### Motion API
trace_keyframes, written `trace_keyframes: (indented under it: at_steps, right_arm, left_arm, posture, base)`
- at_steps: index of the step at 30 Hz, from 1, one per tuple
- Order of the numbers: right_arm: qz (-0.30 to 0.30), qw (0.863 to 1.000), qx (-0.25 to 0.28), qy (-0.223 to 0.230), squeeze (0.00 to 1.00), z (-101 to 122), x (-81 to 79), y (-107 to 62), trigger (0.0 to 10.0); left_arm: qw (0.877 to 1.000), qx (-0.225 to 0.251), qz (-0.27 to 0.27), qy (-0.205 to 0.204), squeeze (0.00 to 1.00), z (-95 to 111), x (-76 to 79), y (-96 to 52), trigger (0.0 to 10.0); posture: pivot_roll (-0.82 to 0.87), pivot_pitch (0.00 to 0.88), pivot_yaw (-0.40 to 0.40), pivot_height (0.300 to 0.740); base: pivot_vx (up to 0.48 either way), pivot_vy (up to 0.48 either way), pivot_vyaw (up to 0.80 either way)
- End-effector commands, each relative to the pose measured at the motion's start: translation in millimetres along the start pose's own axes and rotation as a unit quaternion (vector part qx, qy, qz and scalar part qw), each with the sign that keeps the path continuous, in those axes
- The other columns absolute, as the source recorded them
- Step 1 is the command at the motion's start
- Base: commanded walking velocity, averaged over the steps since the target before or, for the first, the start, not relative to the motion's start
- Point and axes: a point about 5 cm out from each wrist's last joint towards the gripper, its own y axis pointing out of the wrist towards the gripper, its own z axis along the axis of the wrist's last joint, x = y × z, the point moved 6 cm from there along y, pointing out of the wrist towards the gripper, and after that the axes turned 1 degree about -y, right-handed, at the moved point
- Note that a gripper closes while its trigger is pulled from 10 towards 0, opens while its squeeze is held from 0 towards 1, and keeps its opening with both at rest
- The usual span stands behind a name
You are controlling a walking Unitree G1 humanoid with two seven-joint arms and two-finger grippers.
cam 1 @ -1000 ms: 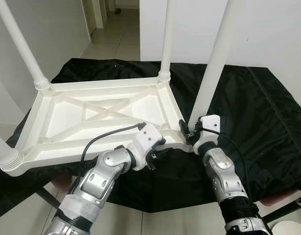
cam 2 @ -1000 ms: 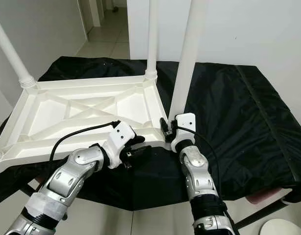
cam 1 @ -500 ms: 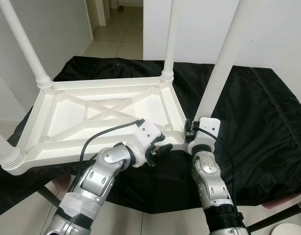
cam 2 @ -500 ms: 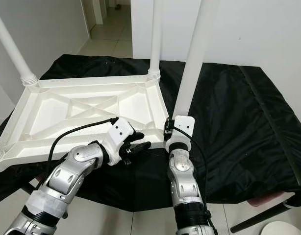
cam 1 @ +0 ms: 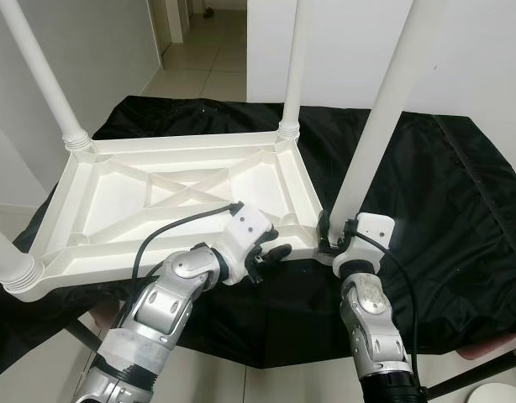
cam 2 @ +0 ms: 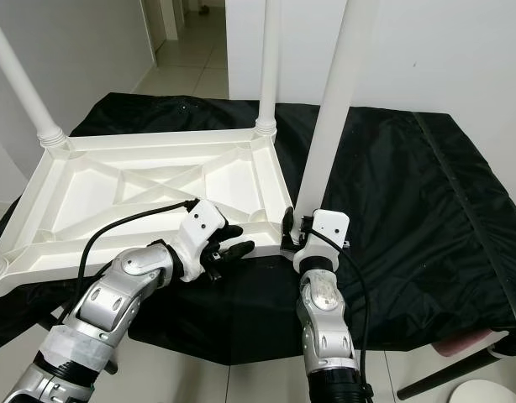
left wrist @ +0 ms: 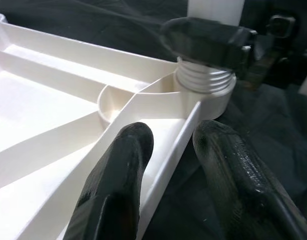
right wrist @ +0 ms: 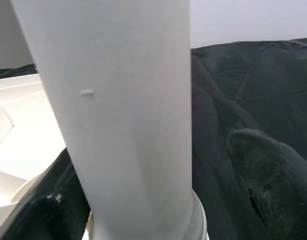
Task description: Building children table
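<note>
Your left pincer (cam 1: 271,253) straddles the upturned tabletop (cam 1: 157,197) rim, fingers apart, steadying it on the black-draped bench (cam 1: 460,193), while your right pincer (cam 1: 329,237) stands open around the near-corner leg (cam 1: 384,126) just above its socket, likely for screwing in.

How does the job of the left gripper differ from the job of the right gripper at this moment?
The left gripper straddles the tabletop rim, open; the right gripper is open around the near-right leg base. The left gripper lies flat along the rim, the right points roughly level. Both work at one corner.
</note>
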Motion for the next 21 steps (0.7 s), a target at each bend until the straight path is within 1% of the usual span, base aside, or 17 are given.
trace_keyframes:
  at_steps: [1,2,6,9,10,13,16,19,20,21]
  right_arm:
    - [0.000,1.000,0.002,0.010,1.00,0,2.2,-3.0,10.0]
    - [0.013,1.000,0.003,0.007,0.00,0,1.4,-5.0,10.0]
    - [0.053,0.999,0.005,-0.002,0.00,-1,-1.4,-8.0,10.0]
    - [0.066,0.998,0.003,-0.001,0.00,-2,-2.7,-7.7,10.0]
    - [0.085,0.996,0.003,-0.004,0.00,-2,-4.3,-6.7,10.0]
    - [0.101,0.995,0.004,-0.012,0.00,-2,-4.9,-5.1,10.0]
    - [0.146,0.989,0.012,-0.036,0.00,3,-3.2,3.7,10.0]
    - [0.160,0.986,0.013,-0.040,0.00,5,-3.5,6.3,10.0]
    - [0.173,0.984,0.015,-0.043,0.00,6,-4.3,9.3,10.0]
    - [0.200,0.978,0.017,-0.053,0.00,8,-7.9,12.0,10.0]
  left_arm:
    - [1.000,0.000,0.022,0.002,0.00,2,-7.2,-2.8,10.0]
    - [1.000,-0.001,0.025,0.000,0.00,1,-7.7,-4.2,10.0]
    - [1.000,-0.007,0.028,0.002,0.00,-2,-7.5,-5.2,10.0]
    - [1.000,-0.010,0.029,0.004,0.00,-3,-7.3,-4.6,10.0]
    - [1.000,-0.011,0.025,0.007,0.00,-3,-5.7,-4.0,10.0]
    - [1.000,-0.011,0.019,0.010,0.00,-1,-3.8,-4.0,10.0]
    - [1.000,-0.010,0.009,0.019,0.00,1,-2.3,-3.7,10.0]
    - [1.000,-0.009,0.009,0.020,0.00,2,-2.7,-3.0,10.0]
    - [1.000,-0.008,0.009,0.021,0.00,3,-3.2,-2.0,10.0]
    - [1.000,-0.006,0.008,0.021,0.00,5,-2.5,-0.5,10.0]
  posture:
    - [0.02,0.000,0.016,0.740]
    - [0.02,0.000,0.018,0.740]
    - [0.02,0.000,0.015,0.740]
    - [0.02,0.000,0.015,0.740]
    - [0.02,0.000,0.016,0.740]
    - [0.03,0.000,0.010,0.740]
    - [0.04,0.000,-0.005,0.740]
    - [0.04,0.000,-0.005,0.740]
    - [0.04,0.000,-0.010,0.740]
    - [0.04,0.000,-0.014,0.740]
  base:
    - [0.000,0.000,0.00]
    - [0.000,0.000,0.00]
    - [0.000,0.000,0.00]
    - [0.000,0.000,0.00]
    - [0.000,0.000,0.00]
    - [0.000,0.000,0.00]
    - [0.000,0.000,0.00]
    - [0.000,0.000,0.00]
    - [0.000,0.000,0.00]
    - [0.000,0.000,0.00]
